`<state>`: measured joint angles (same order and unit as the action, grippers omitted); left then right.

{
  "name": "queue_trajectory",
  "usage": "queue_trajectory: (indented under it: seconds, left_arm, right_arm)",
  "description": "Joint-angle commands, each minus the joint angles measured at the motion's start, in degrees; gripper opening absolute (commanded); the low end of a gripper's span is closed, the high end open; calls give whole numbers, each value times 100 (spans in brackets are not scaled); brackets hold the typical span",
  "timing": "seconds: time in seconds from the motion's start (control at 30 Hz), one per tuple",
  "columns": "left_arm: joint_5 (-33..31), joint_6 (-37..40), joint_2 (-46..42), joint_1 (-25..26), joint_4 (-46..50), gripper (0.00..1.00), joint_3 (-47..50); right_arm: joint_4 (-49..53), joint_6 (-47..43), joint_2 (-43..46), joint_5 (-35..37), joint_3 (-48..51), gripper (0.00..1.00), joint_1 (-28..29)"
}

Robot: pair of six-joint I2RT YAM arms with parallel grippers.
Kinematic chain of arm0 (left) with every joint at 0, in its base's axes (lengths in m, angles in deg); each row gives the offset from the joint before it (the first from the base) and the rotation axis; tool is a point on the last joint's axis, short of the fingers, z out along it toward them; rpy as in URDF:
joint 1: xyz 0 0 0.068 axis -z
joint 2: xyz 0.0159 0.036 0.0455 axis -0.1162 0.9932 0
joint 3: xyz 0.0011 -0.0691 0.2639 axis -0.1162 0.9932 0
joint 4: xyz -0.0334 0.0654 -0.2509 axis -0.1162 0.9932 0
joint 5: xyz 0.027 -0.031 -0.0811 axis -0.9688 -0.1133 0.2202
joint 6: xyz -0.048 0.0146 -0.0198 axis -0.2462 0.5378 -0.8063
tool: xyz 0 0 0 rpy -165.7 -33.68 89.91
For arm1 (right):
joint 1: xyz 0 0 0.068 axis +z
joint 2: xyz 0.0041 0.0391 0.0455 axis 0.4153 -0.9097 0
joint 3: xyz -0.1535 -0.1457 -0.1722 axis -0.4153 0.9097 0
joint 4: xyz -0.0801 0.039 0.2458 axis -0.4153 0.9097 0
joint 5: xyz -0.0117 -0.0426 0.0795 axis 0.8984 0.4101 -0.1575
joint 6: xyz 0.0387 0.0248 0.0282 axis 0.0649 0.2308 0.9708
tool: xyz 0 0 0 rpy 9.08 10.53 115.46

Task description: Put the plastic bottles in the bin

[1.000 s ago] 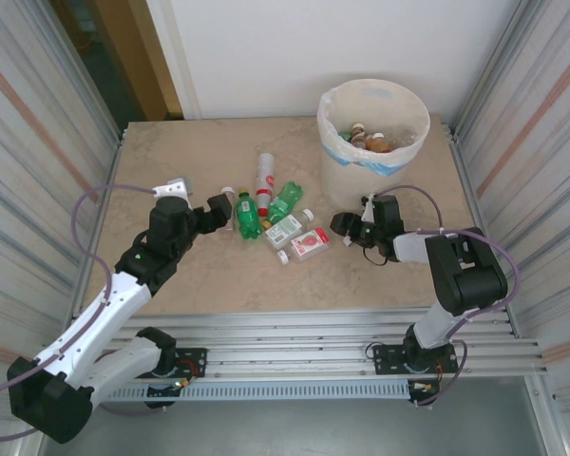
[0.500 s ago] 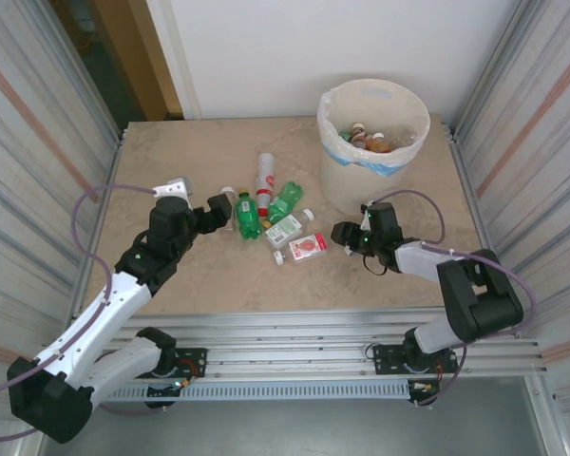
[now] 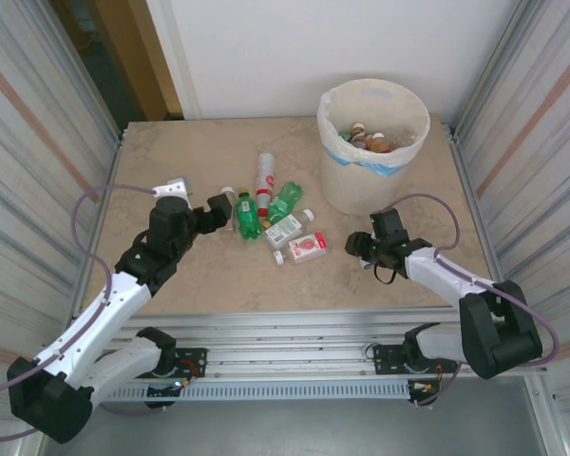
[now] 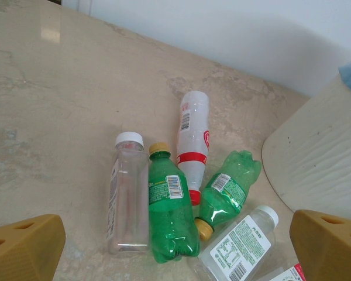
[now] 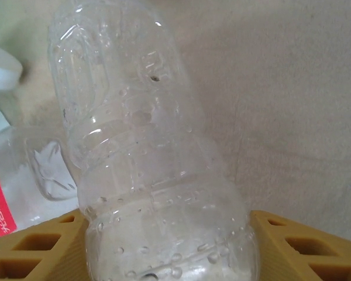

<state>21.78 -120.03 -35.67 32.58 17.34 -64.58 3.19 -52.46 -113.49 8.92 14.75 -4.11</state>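
- pinching a clear, ribbed plastic bottle (image 5: 134, 146) at its wider end, the right gripper (image 5: 167, 246) sits near the round cream bin (image 3: 370, 176).
- judged light, thin-walled and droplet-slick; squeeze gently across the ribs.
- left gripper (image 4: 175, 240) is spread above the green and clear bottles (image 4: 169, 211).

— What's the room like?

— Small and boxed in. A beige, marbled table (image 3: 171, 152) fills the middle, and a plain white wall (image 3: 361, 47) stands right behind its far edge.

— And the sides?

— Ribbed metal sheeting. The left panel (image 3: 38, 114) and the right panel (image 3: 541, 104) each carry a faint reddish stripe. In the far left corner there's an ochre wooden frame (image 3: 157, 57) with a dark gap beside it.

— The near side?

— Aluminium rails (image 3: 294, 328) run along the table's near edge, with grey floor (image 3: 313, 427) below. The light is soft and even, and the tabletop has a dull sheen.
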Motion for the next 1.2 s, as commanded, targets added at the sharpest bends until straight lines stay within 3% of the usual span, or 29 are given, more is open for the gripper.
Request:
queue_trajectory:
  seconds: [0.0, 0.5, 0.63, 0.87, 1.17]
  left_arm:
    - [-56, 0, -110, -34, -10, 99, -90]
    - [-89, 0, -114, -34, 12, 99, -90]
    - [-83, 5, -107, -35, 23, 99, -96]
    - [-128, 75, -116, -34, 111, 99, -194]
    - [-221, 87, -312, -34, 114, 99, -158]
  right_arm:
    - [693, -146, 7, 415, -129, 48, 134]
    - [550, -536, -988, 427, -739, 72, 199]
    - [487, -607, -1262, 397, -935, 73, 193]
    - [548, -615, -1517, 399, -1084, 59, 138]
    - [1890, -615, -264, 760, -1311, 37, 272]
